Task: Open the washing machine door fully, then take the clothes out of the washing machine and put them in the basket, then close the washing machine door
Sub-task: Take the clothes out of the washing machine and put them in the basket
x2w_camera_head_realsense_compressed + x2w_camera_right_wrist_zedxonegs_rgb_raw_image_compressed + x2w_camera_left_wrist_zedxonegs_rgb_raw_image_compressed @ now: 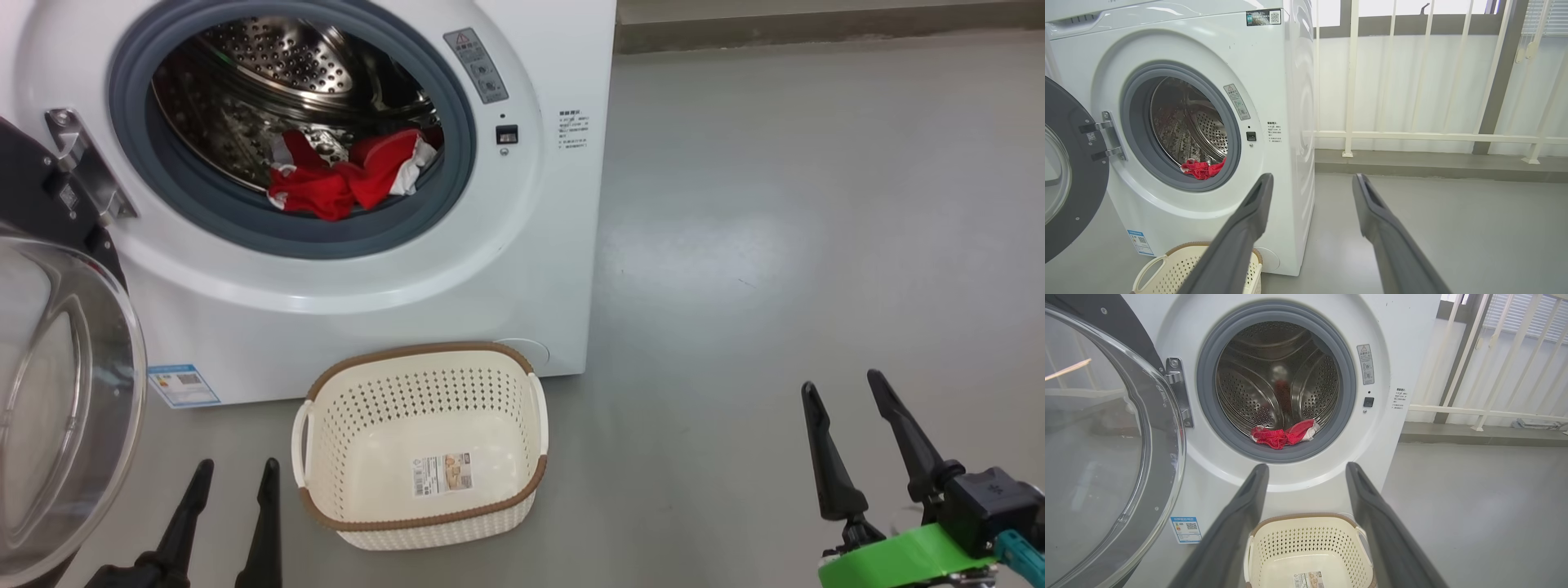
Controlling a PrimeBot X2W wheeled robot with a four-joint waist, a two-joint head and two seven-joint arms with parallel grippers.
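The door stood open, the left claw and right claw spread empty, so a low reach over the seal would best pinch the clothes mid-bunch.

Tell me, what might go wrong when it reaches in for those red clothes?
1. The clothes lie in a loose heap; a claw may pinch one piece and leave the rest.
2. The washing machine door stands open close beside the left claw, so that arm could bump it.
3. The basket sits close before the washing machine; a reaching arm might knock it, or a garment could drop outside it.
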